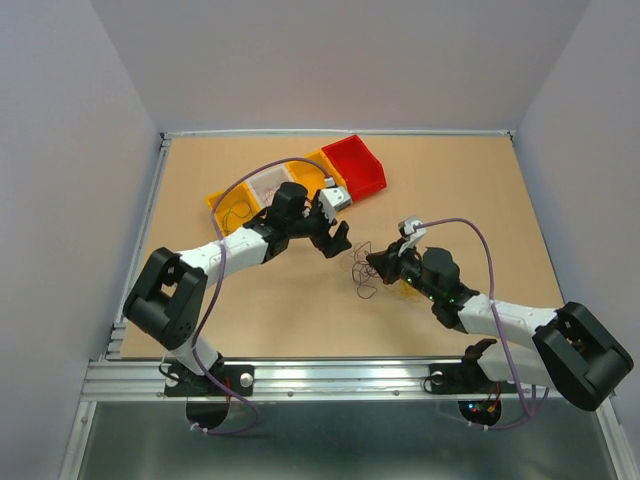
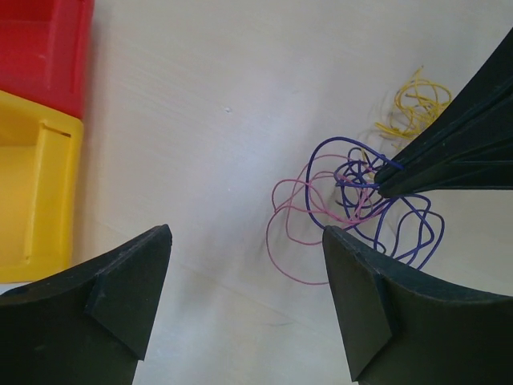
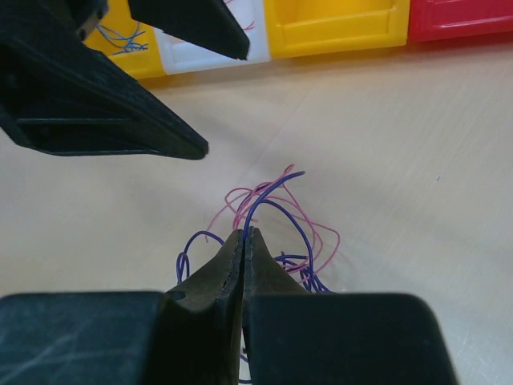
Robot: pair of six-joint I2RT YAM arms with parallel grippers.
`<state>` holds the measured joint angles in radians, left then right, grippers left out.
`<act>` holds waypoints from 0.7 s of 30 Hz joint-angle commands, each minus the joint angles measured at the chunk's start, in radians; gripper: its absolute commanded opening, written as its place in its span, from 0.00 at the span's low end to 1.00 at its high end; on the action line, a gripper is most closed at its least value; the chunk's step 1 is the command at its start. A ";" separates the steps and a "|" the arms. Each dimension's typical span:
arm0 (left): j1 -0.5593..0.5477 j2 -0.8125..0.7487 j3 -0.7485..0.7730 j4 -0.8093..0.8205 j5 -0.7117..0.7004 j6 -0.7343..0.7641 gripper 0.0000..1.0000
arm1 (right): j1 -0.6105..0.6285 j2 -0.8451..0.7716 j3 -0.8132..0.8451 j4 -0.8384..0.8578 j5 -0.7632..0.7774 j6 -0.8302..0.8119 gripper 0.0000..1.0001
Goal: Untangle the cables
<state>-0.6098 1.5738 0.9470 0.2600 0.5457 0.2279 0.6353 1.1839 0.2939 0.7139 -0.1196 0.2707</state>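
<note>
Cables (image 1: 362, 272): blue and pink wires in a loose clump near the middle of the table (image 1: 480, 190), pinched between the closed jaws of the right gripper (image 3: 243, 245); yellow wires lie apart on the table. Left gripper (image 2: 246, 234) hovers just beside the clump, jaws spread wide, holding nothing. Yellow, white and red bins (image 1: 352, 165) stand beyond.

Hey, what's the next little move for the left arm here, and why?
Probably ease the left gripper toward the clump and close it on the pink loop. Its jaws are open beside the cables, while the right gripper is shut on them, so pulling apart could follow.
</note>
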 commanded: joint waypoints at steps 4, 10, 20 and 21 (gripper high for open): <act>-0.008 0.072 0.107 -0.079 0.111 0.034 0.84 | 0.017 -0.018 -0.025 0.070 -0.020 -0.033 0.01; -0.010 0.077 0.107 -0.100 0.129 0.063 0.83 | 0.018 -0.041 -0.036 0.071 -0.008 -0.028 0.01; -0.016 -0.004 0.065 -0.143 0.183 0.189 0.81 | 0.018 -0.086 -0.055 0.071 -0.002 -0.024 0.01; -0.018 -0.005 0.064 -0.145 0.184 0.195 0.79 | 0.017 -0.087 -0.055 0.071 -0.003 -0.022 0.01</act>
<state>-0.6155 1.6386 1.0122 0.1257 0.6785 0.3565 0.6434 1.1191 0.2604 0.7261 -0.1276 0.2573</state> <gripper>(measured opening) 0.808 0.022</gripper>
